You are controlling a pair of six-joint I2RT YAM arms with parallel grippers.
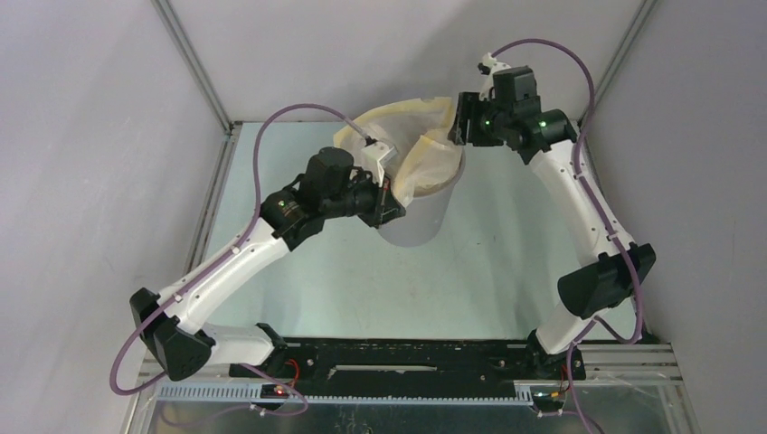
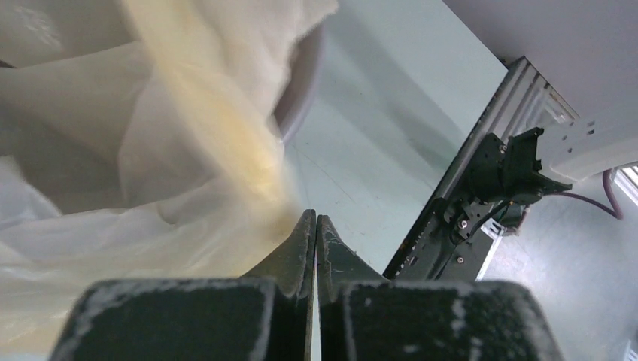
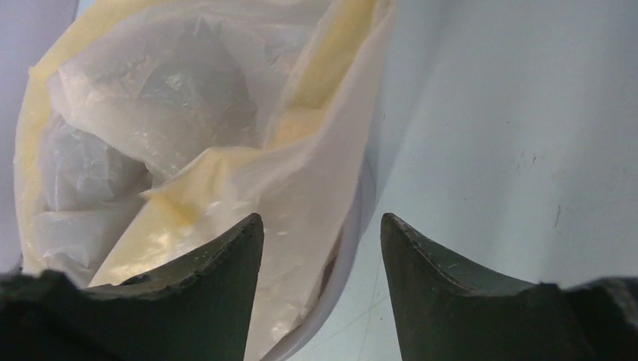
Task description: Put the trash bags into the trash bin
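Bag sits bunched in the bin, spilling over its rim.
My left gripper is pressed together against its yellow band; my right gripper hangs apart over the far rim.

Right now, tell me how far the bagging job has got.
Done: the trash bag sits mostly inside the trash bin, its far edge standing above the rim. In hand: left tool shut on the yellow band; right tool open astride the rim. Left, probably: seating the loose edge.
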